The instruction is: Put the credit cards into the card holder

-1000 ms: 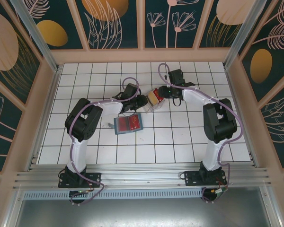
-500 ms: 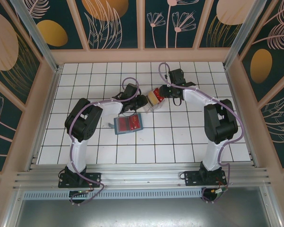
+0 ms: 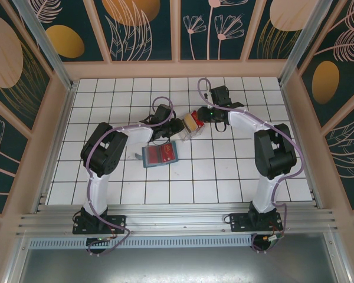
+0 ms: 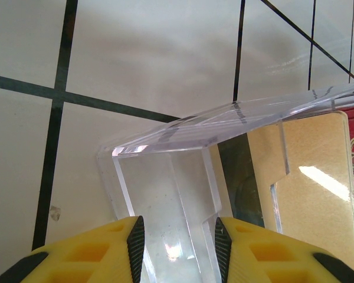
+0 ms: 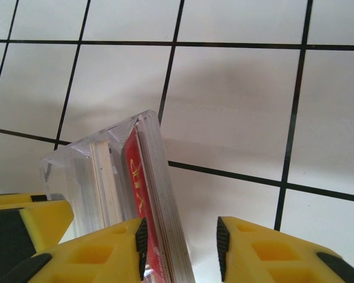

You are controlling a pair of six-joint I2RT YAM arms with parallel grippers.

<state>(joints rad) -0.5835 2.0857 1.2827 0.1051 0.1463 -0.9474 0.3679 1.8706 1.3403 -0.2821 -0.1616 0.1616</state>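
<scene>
— Left claw (image 4: 179,246) first: what do you get on your console?
— On my wrist feed it is clenched on one end of the clear tray (image 4: 165,188). Both yellow fingers (image 4: 106,250) meet the tray's walls. Further right inside the tray I see the face of a yellow-tan card (image 4: 310,177), with a strip of red past it at the frame's edge.
— And the right claw (image 5: 180,247)?
— Partly open. I have its jaws spread over a corner of that same tray. The red card (image 5: 143,194) stands upright just inside the tray's outer wall, close to one finger, and bare tile shows between the tray and the other finger. A few paler cards (image 5: 104,177) stand on edge beside the red one.
— Where is the card holder (image 3: 160,154)?
— From overhead I see it lying flat on the desk (image 3: 212,171), teal with a reddish middle. It is on the near side of the tray and apart from it, just beside my left forearm. My two claws come at the tray from opposite sides.
</scene>
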